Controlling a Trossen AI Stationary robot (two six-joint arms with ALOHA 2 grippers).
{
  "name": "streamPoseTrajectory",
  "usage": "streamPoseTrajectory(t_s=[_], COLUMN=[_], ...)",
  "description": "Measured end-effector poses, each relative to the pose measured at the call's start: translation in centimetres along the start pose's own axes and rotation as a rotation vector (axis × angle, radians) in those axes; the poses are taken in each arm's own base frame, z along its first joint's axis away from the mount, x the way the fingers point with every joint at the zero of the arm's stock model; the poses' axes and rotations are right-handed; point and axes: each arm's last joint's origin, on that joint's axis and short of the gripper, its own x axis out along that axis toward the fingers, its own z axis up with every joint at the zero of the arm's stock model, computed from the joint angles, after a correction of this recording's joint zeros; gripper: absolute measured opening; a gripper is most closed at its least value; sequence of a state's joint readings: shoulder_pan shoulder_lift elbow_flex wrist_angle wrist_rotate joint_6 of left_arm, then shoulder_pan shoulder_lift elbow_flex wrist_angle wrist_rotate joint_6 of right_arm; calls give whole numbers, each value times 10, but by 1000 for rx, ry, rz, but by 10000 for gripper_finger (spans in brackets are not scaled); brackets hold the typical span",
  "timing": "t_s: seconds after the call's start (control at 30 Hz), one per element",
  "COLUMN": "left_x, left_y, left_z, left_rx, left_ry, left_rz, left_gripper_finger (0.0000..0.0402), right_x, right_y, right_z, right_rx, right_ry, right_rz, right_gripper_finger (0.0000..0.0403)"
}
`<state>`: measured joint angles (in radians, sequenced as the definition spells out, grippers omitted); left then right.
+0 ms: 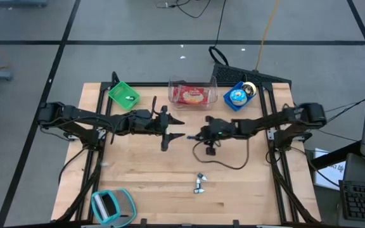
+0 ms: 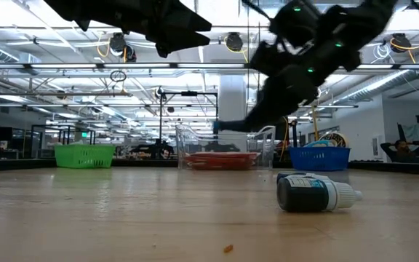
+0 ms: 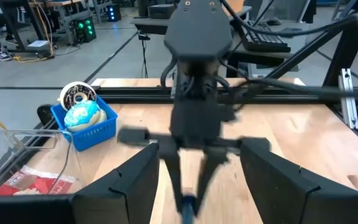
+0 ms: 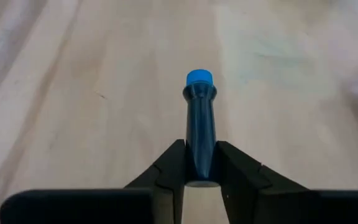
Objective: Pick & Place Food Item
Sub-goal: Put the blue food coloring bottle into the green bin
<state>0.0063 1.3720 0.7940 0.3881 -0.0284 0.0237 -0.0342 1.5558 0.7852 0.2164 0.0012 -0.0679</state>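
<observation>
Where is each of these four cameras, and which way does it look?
High: overhead, straight down; both arms, table.
Low: tabletop height, level across; arms overhead, small bottle.
Left wrist: faces the right end effector; own fingers below.
Right wrist: looks down at its gripped blue-capped tube.
Shared: blue basket, high, low, left wrist.

In the right wrist view the dark blue-capped tube [image 4: 200,134] runs down between the right gripper [image 4: 201,163] fingers, and its lower end is visible. In the low view both arms are cut off by the top edge. The small item [image 1: 200,183] lying on the table [image 1: 138,183] is too small to identify from above.
</observation>
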Motion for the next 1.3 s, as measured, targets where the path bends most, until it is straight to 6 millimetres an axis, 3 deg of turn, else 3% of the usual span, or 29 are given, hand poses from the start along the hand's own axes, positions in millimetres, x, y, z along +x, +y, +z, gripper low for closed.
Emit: streamPoseTrajectory(t_s=[0.1, 0.23, 0.37, 0.47, 0.77, 1.3], left_x=[0, 0, -1, 3, 18, 26], left_y=[0, 0, 0, 0, -1, -12], left_z=[1, 5, 12, 14, 5, 1], left_rx=[-2, -4, -6, -8, -15, -46], left_ry=[-11, -51, -119, -171, -227, -280], left_rz=[0, 1, 3, 4, -4, -94], left_gripper_finger=[228, 228, 228, 228, 228, 228], right_x=[-18, -36, -54, -60, -62, -61], right_y=[-2, -1, -1, 1, 17, 18], right_z=[-14, -26, -25, -17, 12, 13], right_rx=[54, 106, 127, 113, -11, -28], right_ry=[-104, -385, -678, -790, -873, -866], right_rz=[-48, -61, -60, -33, 42, 34], right_gripper_finger=[72, 72, 66, 67, 69, 69])
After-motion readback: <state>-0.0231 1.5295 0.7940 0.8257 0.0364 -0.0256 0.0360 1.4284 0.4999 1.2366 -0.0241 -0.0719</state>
